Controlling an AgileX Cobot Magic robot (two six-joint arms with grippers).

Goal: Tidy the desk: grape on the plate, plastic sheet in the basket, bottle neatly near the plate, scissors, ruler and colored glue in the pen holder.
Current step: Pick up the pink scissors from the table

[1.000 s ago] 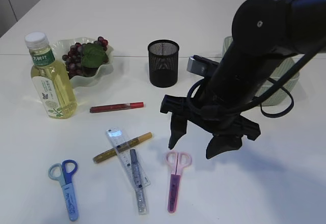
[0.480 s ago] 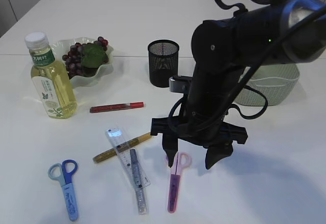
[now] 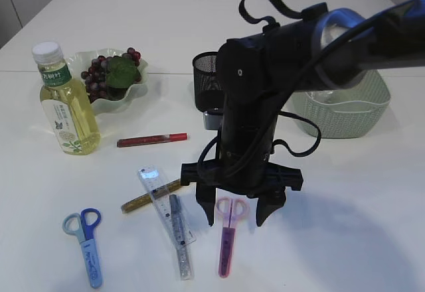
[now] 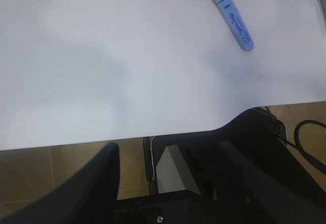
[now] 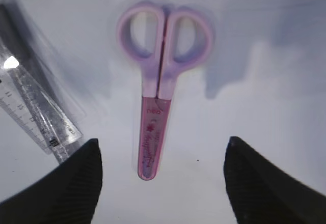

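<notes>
My right gripper hangs wide open and empty, straddling the pink plastic scissors lying flat. Just left of them is the clear plastic ruler; drifting sideways could clip it, or my fingertips might skid off the thin handles.

The clear ruler is showing small black numbers; "15" can be read by its marks. The pink scissors are carrying tiny pink writing on the blade cover, too small to read. The bottle is wearing a green label with white signs, and they are too blurry to read.
</notes>
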